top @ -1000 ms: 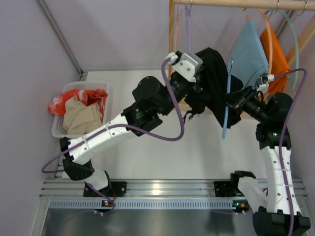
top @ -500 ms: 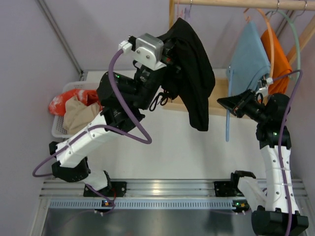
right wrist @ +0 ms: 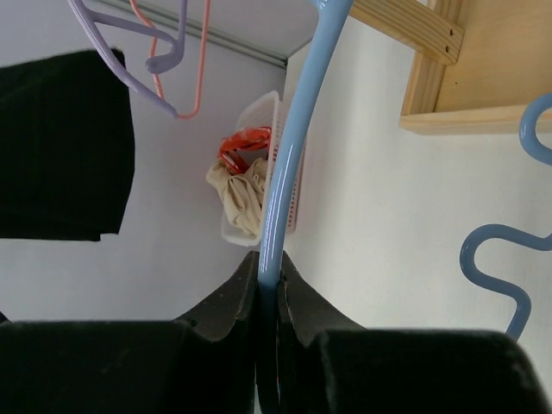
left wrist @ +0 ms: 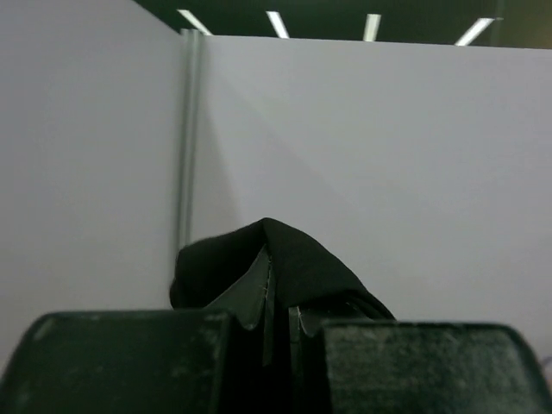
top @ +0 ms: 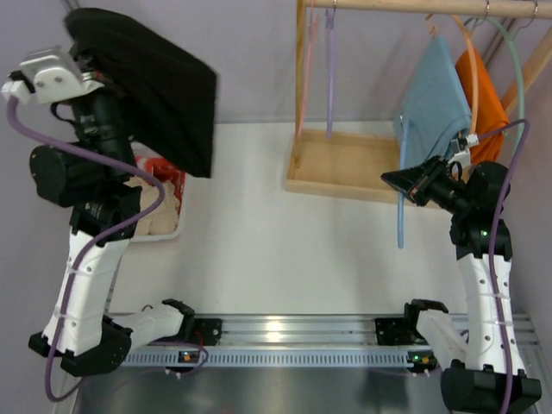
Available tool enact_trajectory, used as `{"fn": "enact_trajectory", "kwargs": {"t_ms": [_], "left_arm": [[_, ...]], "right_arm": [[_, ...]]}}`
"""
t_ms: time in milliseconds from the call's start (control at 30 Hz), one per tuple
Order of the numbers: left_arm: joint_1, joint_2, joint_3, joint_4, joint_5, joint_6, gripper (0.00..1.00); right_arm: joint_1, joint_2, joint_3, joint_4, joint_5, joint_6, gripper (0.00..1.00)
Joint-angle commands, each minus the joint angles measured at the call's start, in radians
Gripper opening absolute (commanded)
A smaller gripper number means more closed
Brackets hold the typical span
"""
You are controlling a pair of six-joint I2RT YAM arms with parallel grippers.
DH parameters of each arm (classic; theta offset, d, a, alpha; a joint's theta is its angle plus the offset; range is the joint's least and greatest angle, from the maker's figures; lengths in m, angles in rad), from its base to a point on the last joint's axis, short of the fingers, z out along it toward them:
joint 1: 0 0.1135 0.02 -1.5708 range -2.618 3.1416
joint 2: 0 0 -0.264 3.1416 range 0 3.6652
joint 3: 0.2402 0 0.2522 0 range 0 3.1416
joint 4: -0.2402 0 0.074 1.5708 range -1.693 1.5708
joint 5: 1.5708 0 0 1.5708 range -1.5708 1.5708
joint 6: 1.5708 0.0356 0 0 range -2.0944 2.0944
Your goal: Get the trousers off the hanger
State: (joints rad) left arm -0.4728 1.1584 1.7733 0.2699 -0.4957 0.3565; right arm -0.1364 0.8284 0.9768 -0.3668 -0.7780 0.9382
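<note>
Left claw [left wrist: 278, 300] grips the trousers [top: 155, 86] aloft; right claw [right wrist: 270, 274] pinches the hanger [right wrist: 291, 138]

White arms [top: 79, 285] with black joints [top: 53, 174], trailing purple cables [top: 12, 116].

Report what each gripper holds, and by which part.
Left gripper: black trousers, pinched at a bunched fold. Right gripper: light blue hanger, clamped on its thin plastic bar.
</note>
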Motion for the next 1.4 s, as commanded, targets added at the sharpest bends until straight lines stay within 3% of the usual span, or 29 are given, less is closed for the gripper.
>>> {"fn": "enact_trajectory", "kwargs": {"t_ms": [0,100,300,467,700,1000,1367], "left_arm": [[0.124,-0.124,-0.076,0.077,-0.03,-0.015,0.0],[0.303,-0.224,-0.184,0.083,-0.07,0.002,0.0],[0.558,-0.425,-0.42,-0.015,-0.147,-0.01,0.0],[0.655,-0.58,-0.618,-0.116,-0.173,-0.025,0.0],[0.723,-0.625,-0.758,-0.109,-0.185,-0.027,0.0],[0.721,-0.395,-0.839,0.133,-0.101,0.012,0.0],[0.723,0.151,-0.712,0.241,0.011,0.032,0.0]], "right_arm": [[-0.017,0.003,0.062,0.052,0.005,-0.036,0.0],[-0.017,0.009,0.068,0.057,0.006,-0.033,0.0],[-0.017,0.02,0.089,0.058,0.006,-0.03,0.0],[-0.017,0.025,0.102,0.054,0.003,-0.032,0.0],[-0.016,0.023,0.108,0.028,0.016,-0.049,0.0],[-0.017,0.023,0.118,-0.003,0.028,-0.073,0.0],[-0.017,0.037,0.157,-0.035,0.037,-0.098,0.0]]}}
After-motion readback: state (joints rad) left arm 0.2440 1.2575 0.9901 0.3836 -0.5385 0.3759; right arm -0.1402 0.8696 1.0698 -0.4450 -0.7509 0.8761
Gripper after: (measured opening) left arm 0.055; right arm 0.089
